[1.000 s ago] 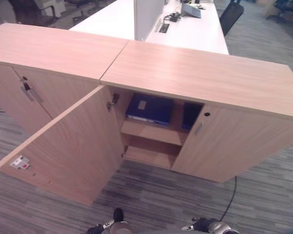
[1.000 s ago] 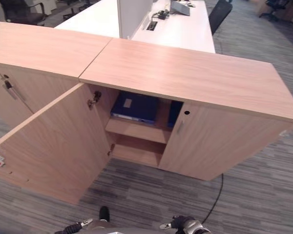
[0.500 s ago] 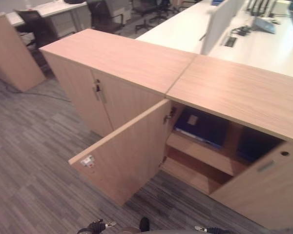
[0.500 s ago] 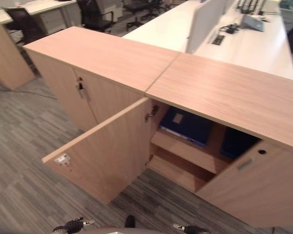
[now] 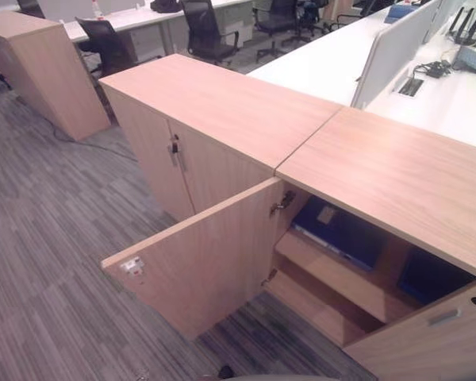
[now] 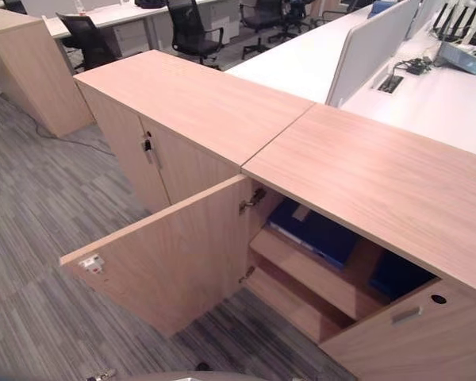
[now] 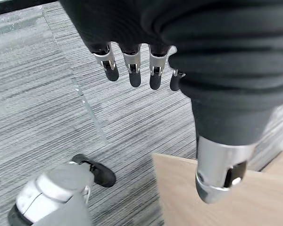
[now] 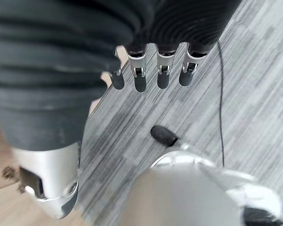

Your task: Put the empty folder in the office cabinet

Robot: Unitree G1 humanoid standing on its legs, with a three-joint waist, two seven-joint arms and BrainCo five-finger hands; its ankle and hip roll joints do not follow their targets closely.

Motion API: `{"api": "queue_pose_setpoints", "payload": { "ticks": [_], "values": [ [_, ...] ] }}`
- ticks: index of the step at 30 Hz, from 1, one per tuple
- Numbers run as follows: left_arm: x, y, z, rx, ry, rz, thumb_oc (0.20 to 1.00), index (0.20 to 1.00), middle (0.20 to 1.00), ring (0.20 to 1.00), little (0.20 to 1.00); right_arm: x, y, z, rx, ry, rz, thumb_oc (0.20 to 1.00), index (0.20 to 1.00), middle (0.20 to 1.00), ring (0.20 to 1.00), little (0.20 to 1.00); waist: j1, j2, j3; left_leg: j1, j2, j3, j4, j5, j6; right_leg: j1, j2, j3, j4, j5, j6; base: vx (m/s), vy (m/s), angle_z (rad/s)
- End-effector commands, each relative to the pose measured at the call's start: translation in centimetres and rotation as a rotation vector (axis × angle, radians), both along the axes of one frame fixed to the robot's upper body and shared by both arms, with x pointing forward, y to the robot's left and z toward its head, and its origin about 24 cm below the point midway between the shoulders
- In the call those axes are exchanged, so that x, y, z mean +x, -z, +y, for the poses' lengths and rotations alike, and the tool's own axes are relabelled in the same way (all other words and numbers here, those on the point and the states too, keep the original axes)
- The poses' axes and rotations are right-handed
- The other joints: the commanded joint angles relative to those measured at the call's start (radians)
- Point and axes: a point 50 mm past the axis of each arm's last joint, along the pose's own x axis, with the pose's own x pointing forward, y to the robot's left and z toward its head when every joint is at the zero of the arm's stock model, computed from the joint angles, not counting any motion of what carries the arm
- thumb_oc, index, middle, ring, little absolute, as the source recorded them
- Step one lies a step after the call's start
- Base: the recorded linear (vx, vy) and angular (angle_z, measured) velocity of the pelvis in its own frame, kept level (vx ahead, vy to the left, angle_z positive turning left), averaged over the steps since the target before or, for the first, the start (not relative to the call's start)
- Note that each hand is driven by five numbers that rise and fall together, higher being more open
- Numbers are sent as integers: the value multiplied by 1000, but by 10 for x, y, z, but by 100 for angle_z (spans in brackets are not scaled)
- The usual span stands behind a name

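A low wooden office cabinet (image 5: 397,171) stands before me with its left door (image 5: 210,266) swung wide open toward me. On its upper shelf lies a dark blue folder (image 5: 341,234) with a pale label, flat and slightly tilted. A second dark blue item (image 5: 432,274) sits beside it, partly hidden behind the closed right door (image 5: 436,337). The lower shelf (image 6: 301,305) looks bare. My left hand (image 7: 133,70) hangs over the grey carpet with straight fingers, holding nothing. My right hand (image 8: 148,73) hangs the same way, open and holding nothing.
A matching closed cabinet (image 5: 194,103) adjoins on the left, with keys (image 5: 174,148) in its door. White desks (image 5: 317,63) with a divider stand behind. Black office chairs (image 5: 103,44) and another wooden cabinet (image 5: 40,67) are at the far left. Grey carpet (image 5: 47,238) spreads on the left.
The camera has swung left, so the cabinet now sits further right in view. Both hands, seen at the bottom edge earlier, have almost left the eye views. The folder has not moved.
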Motion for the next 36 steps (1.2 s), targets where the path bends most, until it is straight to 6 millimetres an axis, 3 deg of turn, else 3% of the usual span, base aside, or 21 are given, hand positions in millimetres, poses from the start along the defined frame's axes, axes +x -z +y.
{"api": "queue_pose_setpoints", "payload": {
  "ticks": [1,3,4,8,15,27,31,33,34,35,36],
  "values": [
    [41,-22,20,93,10,-160,1000,1000,1000,1000,1000,17,-8,-15,-72,22,-27,1000,1000,1000,1000,1000,30,-18,59,-10,70,134,41,-53,-24,83,-32,63,-57,-38,62,-105,-43,19],
    [45,-35,36,122,-72,-245,1000,1000,1000,1000,1000,19,-8,-14,-55,14,-42,1000,1000,1000,1000,1000,30,-24,41,85,131,136,-36,-47,-23,81,-23,95,-72,-26,66,-3,29,-26],
    [72,-56,53,187,-60,-324,1000,1000,1000,1000,1000,8,-7,-19,-57,35,-30,1000,1000,1000,1000,1000,-5,4,-9,171,196,151,-184,-5,-49,72,7,86,-75,-52,77,25,49,-48],
    [91,-71,56,228,-15,-394,1000,1000,1000,1000,1000,-1,-7,-24,-65,54,-5,1000,1000,1000,1000,1000,-15,27,-30,215,175,149,-246,3,-58,81,-5,93,-75,-41,81,56,115,28],
    [128,-100,57,283,90,-511,1000,1000,1000,1000,1000,-12,-2,-13,-16,5,32,1000,1000,1000,1000,1000,-31,30,-53,260,138,180,-268,-27,-44,83,-47,111,-75,-7,107,35,104,-5],
    [148,-111,60,325,169,-478,1000,1000,1000,1000,1000,-1,-2,-6,8,-12,-10,1000,1000,1000,1000,1000,-54,11,-72,269,103,200,-268,-48,-20,73,-76,136,-75,15,129,8,39,-7],
    [175,-121,43,333,267,-523,1000,1000,1000,1000,1000,1,-1,-4,8,-31,-7,1000,1000,1000,1000,1000,-61,-1,-77,267,99,199,-268,-47,-17,69,-79,140,-75,20,133,-3,0,1],
    [197,-128,19,316,344,-571,1000,1000,1000,1000,1000,5,-1,-1,10,-46,-18,1000,1000,1000,1000,1000,-71,-11,-81,264,96,198,-268,-48,-15,66,-81,143,-75,22,135,-28,-12,7],
    [213,-134,1,301,394,-617,1000,1000,1000,1000,1000,9,-1,1,10,-49,-31,1000,1000,1000,1000,1000,-76,-17,-84,262,95,199,-268,-49,-14,65,-82,145,-75,23,136,-44,-26,7],
    [240,-149,-42,279,525,-711,1000,1000,1000,1000,1000,12,-1,4,10,-55,-37,1000,1000,1000,1000,1000,-85,-23,-84,260,94,200,-268,-48,-13,62,-81,145,-75,25,137,-52,-37,4],
    [251,-160,-74,241,623,-797,1000,1000,1000,1000,1000,14,-1,7,12,-52,-40,1000,1000,1000,1000,1000,-89,-26,-81,261,94,198,-268,-50,-12,63,-80,147,-75,27,137,-51,-29,12]
  ]
}}
